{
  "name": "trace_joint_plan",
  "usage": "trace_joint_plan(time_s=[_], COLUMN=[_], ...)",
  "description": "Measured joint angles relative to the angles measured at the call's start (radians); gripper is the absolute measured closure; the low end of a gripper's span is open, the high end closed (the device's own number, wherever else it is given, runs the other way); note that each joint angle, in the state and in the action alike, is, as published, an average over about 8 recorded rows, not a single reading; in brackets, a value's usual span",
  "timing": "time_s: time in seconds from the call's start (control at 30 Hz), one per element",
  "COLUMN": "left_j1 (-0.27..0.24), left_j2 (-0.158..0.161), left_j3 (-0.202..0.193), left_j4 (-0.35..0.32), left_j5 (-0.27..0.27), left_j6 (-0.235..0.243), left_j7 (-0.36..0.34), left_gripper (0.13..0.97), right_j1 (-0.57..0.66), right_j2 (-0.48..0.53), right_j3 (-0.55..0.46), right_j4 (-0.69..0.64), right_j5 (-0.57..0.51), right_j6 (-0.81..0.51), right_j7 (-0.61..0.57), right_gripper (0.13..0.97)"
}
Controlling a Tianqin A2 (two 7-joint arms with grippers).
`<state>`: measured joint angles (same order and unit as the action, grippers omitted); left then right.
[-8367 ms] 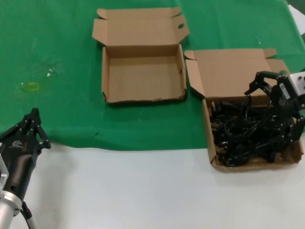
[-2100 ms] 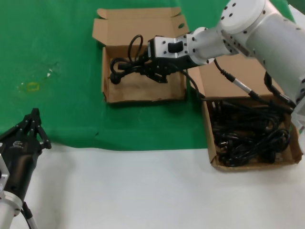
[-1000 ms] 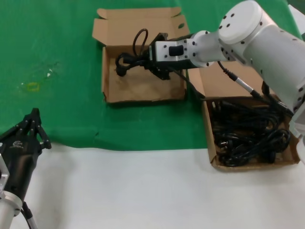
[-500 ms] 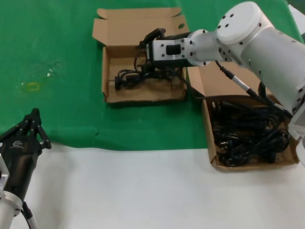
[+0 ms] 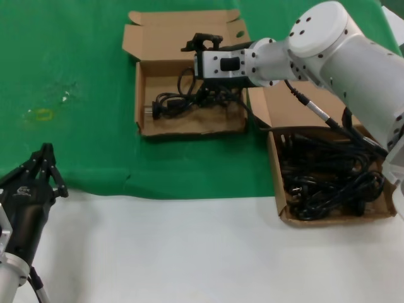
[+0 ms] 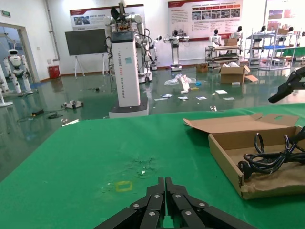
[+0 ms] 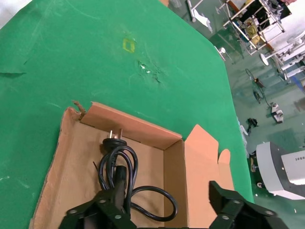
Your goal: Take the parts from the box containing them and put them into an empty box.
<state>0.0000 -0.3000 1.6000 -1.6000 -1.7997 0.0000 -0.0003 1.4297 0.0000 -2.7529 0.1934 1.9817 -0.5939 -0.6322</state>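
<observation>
Since 0.5 s ago the right gripper [image 5: 203, 68] has lifted a little above the smaller box [image 5: 189, 130], and its jaws now gape wide with nothing between them; the coiled cable [image 5: 180, 102] it let go lies flat on that box's brown cardboard floor, plug toward the left wall. From the head camera, the smaller box is a shallow matte tray with its notched lid folded back; the white, smooth right arm [image 5: 315, 44] crosses over its right wall and hides that corner; to the right of it the larger box [image 5: 328, 216] holds a tangled heap of glossy black cables [image 5: 328, 173], thin rubbery cords with chunky plugs; both boxes rest on green cloth [image 5: 76, 76]; the left gripper [image 5: 44, 165] sits parked well to the left of the smaller box, at the cloth's near edge.

From the left wrist, the left gripper's [image 6: 165, 200] black fingers meet tip to tip above the cloth; the smaller box [image 6: 228, 160] shows a raw corrugated edge and the cable's [image 6: 267, 160] loops inside.

From the right wrist, 2 black fingers [image 7: 228, 202] stand spread far apart above the smaller box [image 7: 138, 129]; the cable [image 7: 116, 164] lies coiled in loose oval loops, its plug's metal prongs pointing at the far wall.
</observation>
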Motion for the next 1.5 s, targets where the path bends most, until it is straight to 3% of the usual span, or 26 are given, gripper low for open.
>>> trace_joint_plan(time_s=[0.2, 0.33, 0.43, 0.6, 0.73, 0.9, 1.0, 1.13, 1.4, 1.5], left_j1=[0.0, 0.0, 0.0, 0.0, 0.0, 0.0, 0.0, 0.0, 0.0, 0.0], left_j2=[0.0, 0.0, 0.0, 0.0, 0.0, 0.0, 0.0, 0.0, 0.0, 0.0], left_j3=[0.0, 0.0, 0.0, 0.0, 0.0, 0.0, 0.0, 0.0, 0.0, 0.0], left_j4=[0.0, 0.0, 0.0, 0.0, 0.0, 0.0, 0.0, 0.0, 0.0, 0.0], left_j5=[0.0, 0.0, 0.0, 0.0, 0.0, 0.0, 0.0, 0.0, 0.0, 0.0], left_j6=[0.0, 0.0, 0.0, 0.0, 0.0, 0.0, 0.0, 0.0, 0.0, 0.0], left_j7=[0.0, 0.0, 0.0, 0.0, 0.0, 0.0, 0.0, 0.0, 0.001, 0.001], left_gripper=[0.916, 0.895, 0.895, 0.815, 0.766, 0.642, 0.567, 0.567, 0.352, 0.317], right_j1=[0.0, -0.004, -0.021, -0.084, -0.151, -0.243, -0.301, -0.379, -0.53, -0.586], right_j2=[0.0, 0.001, 0.005, 0.018, 0.032, 0.051, 0.063, 0.08, 0.111, 0.123], right_j3=[0.0, 0.003, 0.017, 0.067, 0.121, 0.196, 0.243, 0.305, 0.427, 0.473], right_j4=[0.0, 0.004, 0.021, 0.082, 0.148, 0.239, 0.296, 0.373, 0.521, 0.577], right_j5=[0.0, 0.0, -0.003, -0.01, -0.019, -0.031, -0.038, -0.048, -0.067, -0.074], right_j6=[0.0, 0.002, 0.009, 0.034, 0.062, 0.101, 0.125, 0.157, 0.22, 0.243], right_j7=[0.0, 0.002, 0.009, 0.037, 0.066, 0.107, 0.133, 0.167, 0.234, 0.259], right_gripper=[0.407, 0.407, 0.346, 0.243, 0.208, 0.151, 0.145, 0.134, 0.129, 0.129])
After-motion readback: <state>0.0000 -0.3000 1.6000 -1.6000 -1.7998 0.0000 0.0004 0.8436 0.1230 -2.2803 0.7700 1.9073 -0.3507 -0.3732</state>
